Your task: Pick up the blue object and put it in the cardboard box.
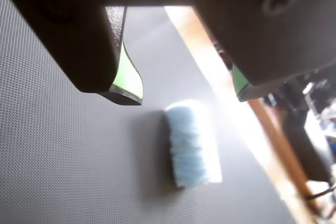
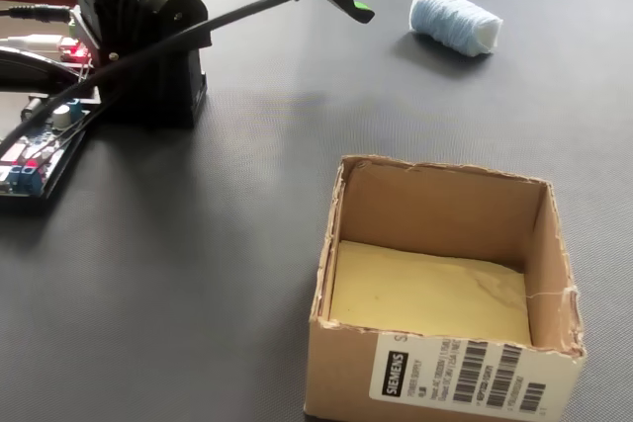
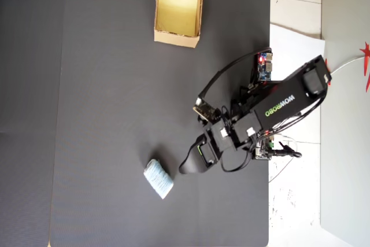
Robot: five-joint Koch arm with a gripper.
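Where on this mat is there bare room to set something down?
In the overhead view, the mat is bare between the cardboard box and the blue object, and along its left side. It is crowded at the right edge, around the arm's base, boards and cables, with the gripper near the block.

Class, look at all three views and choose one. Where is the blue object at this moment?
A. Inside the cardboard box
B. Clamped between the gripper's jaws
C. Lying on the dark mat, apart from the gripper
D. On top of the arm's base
C. The blue object lies on the dark mat, the open gripper hangs short of it, and the cardboard box is empty.
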